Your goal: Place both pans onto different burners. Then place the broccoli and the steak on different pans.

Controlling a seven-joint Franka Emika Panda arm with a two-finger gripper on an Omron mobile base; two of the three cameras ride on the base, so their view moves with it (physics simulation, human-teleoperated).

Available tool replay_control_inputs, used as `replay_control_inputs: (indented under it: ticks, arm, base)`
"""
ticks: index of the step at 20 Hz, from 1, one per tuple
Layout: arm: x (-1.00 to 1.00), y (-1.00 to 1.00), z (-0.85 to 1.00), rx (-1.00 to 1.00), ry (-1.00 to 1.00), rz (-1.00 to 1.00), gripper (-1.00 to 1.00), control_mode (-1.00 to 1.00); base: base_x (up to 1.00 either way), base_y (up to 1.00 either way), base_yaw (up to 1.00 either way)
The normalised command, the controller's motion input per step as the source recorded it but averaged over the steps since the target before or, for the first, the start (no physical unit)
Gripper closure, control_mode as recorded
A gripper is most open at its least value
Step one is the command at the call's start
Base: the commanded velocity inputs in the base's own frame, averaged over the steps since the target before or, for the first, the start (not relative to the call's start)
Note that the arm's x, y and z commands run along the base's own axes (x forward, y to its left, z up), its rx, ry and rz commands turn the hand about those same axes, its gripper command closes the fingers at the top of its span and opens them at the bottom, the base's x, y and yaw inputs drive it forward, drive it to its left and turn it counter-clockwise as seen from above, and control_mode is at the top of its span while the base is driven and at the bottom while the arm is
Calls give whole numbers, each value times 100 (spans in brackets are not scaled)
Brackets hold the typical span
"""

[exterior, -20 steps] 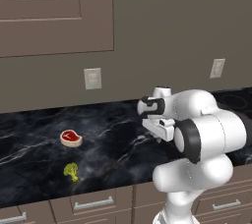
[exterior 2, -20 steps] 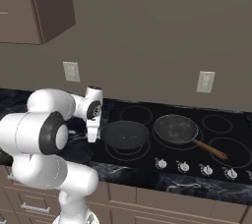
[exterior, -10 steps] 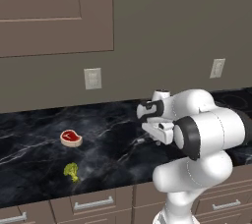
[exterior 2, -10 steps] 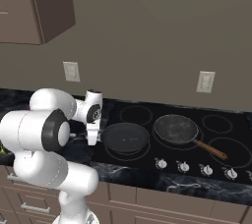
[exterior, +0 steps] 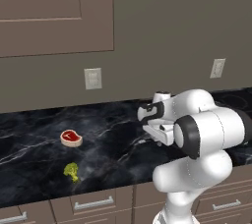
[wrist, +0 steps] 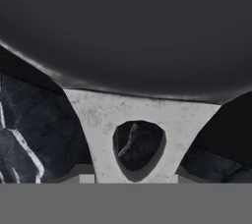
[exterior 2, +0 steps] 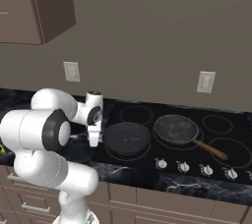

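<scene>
The claw (exterior 2: 93,142) hangs at the plain black pan (exterior 2: 126,137), right over its pale, speckled handle tab (wrist: 140,120) with the rounded hole; whether it grips cannot be told. Beyond it, the speckled pan (exterior 2: 176,129) sits on another burner. Steak (exterior: 71,137) and broccoli (exterior: 71,171) lie well off on the marbled table (exterior: 34,164), awaiting their turn.
</scene>
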Motion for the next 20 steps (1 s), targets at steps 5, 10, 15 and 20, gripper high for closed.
replay_control_inputs:
  ticks: [5, 10, 15, 20]
  arm:
    - [0, -22, -1, 2, 0, 0, 100, -100]
    - [0, -15, -1, 0, 0, 0, 100, -100]
    - [0, -4, 0, 0, 0, 0, -100, -100]
    - [0, 0, 0, 0, 0, 0, -100, -100]
  base:
    - [0, 0, 0]
    - [0, 0, 0]
    - [0, 0, 0]
    - [0, 0, 0]
